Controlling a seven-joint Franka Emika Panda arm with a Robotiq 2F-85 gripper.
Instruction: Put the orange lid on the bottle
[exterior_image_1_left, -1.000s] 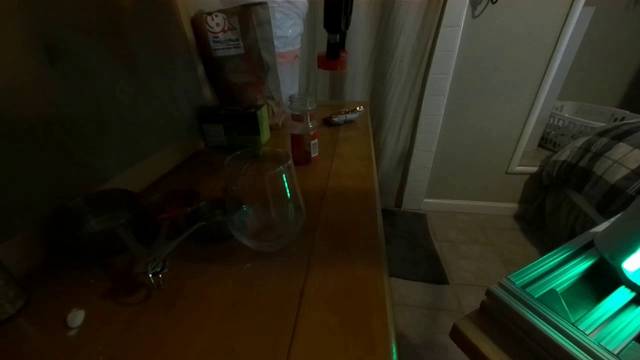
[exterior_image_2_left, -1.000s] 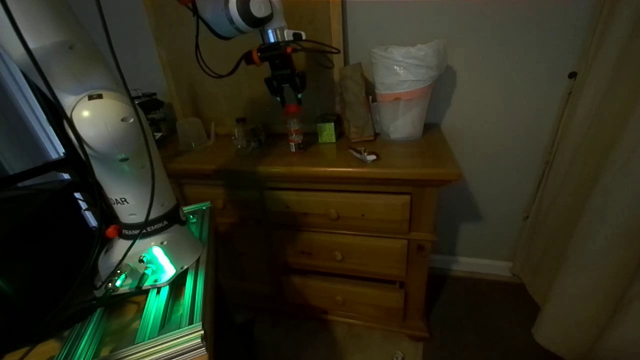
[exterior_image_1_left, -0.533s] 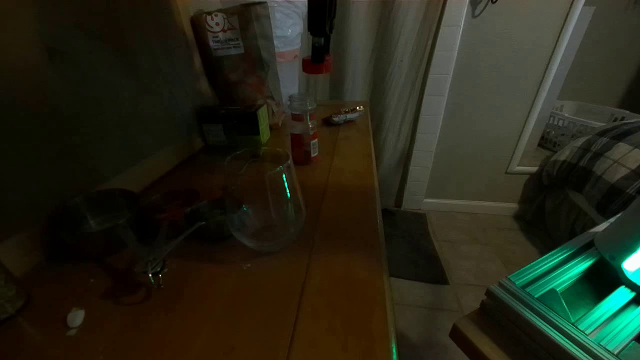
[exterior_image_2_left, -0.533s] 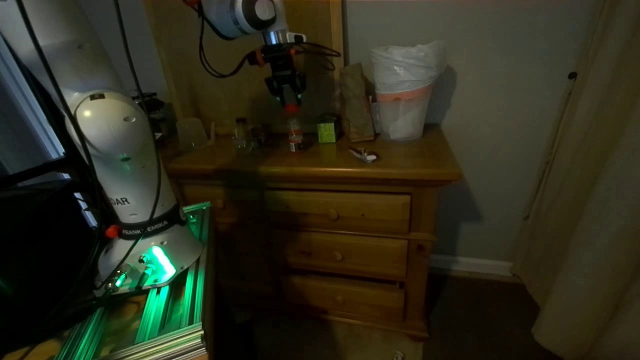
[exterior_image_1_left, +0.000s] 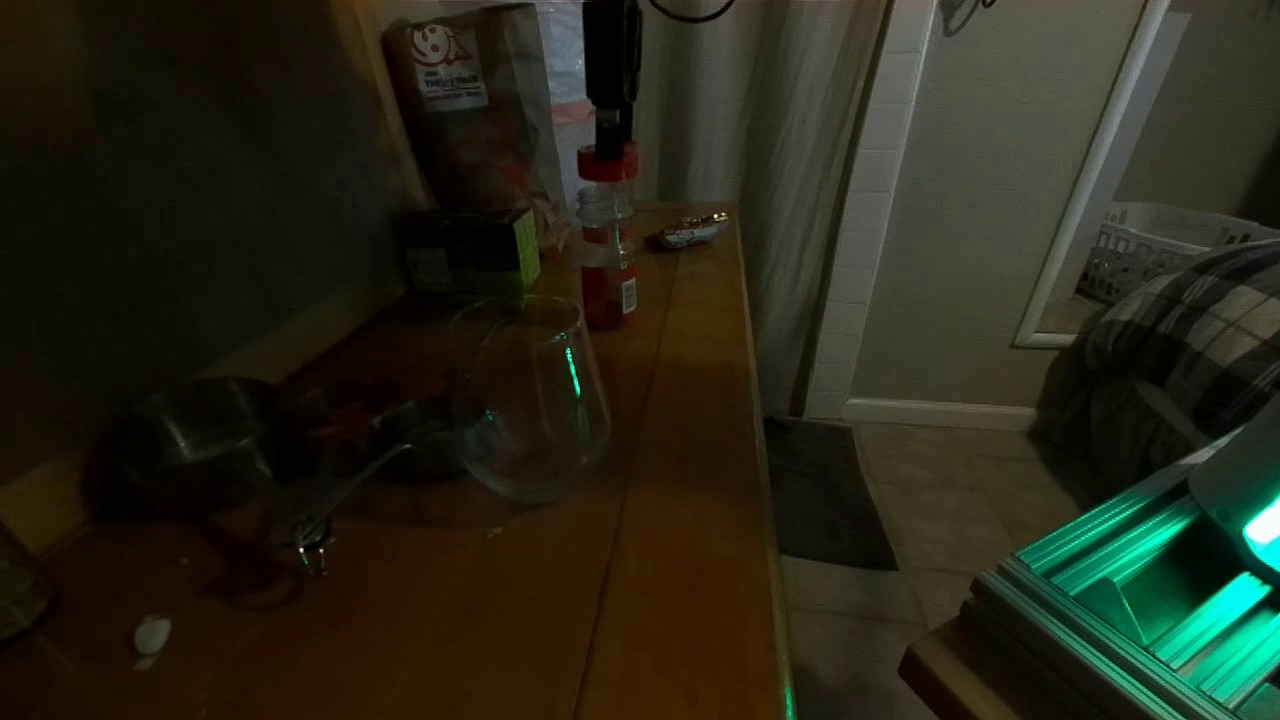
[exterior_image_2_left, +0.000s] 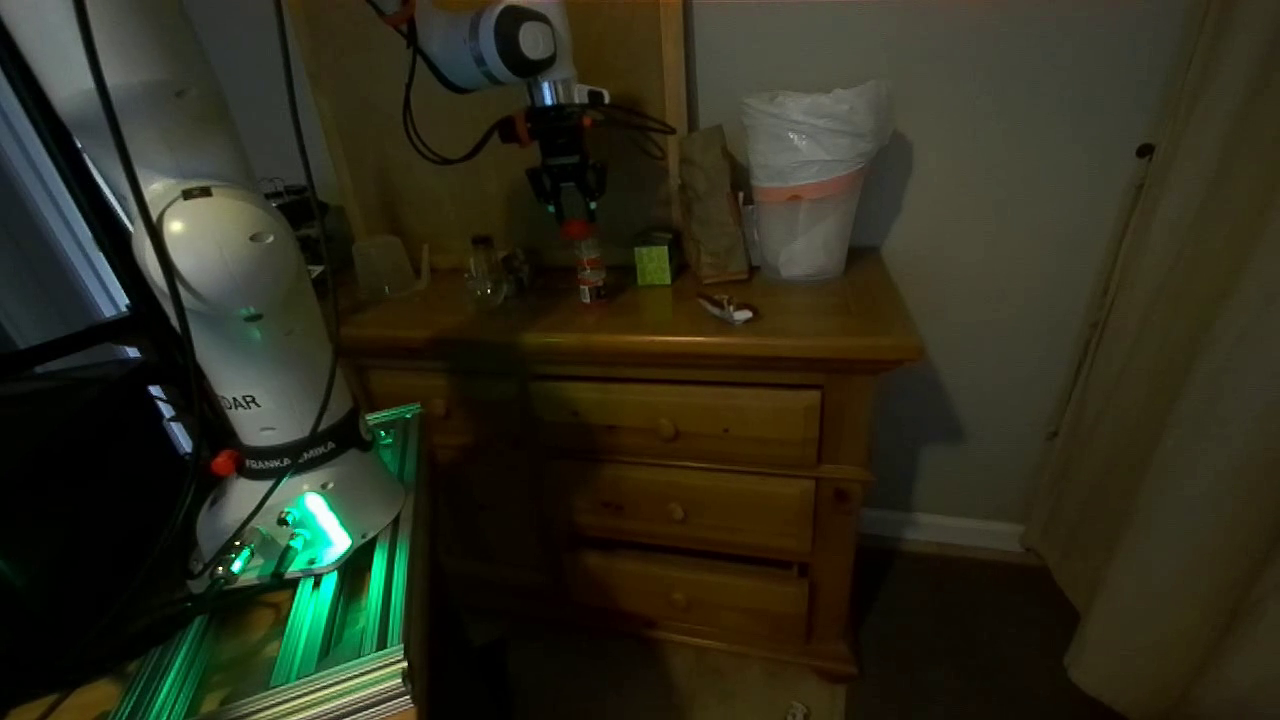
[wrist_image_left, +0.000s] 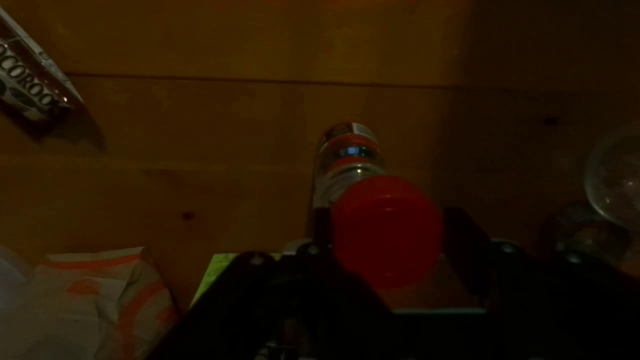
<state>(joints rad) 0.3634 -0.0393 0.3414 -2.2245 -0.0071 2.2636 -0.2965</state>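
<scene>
Gripper (exterior_image_2_left: 575, 212) is pointing down, clamping lid (wrist_image_left: 387, 232) | lid is hanging lower than half a second ago, closing over bottle (exterior_image_1_left: 607, 290); contact: cannot tell | bottle is standing upright, dresser top (exterior_image_2_left: 800, 320) stretching toward wrapper (wrist_image_left: 30, 80) one side, glass (wrist_image_left: 615, 175) other; front edge is running apart from bottle

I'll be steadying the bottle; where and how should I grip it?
Grip the bottle around its lower body, probably from the drawer side: it stands slim and upright, the gripper holds the lid near its neck, and the glass and box flank it.
</scene>
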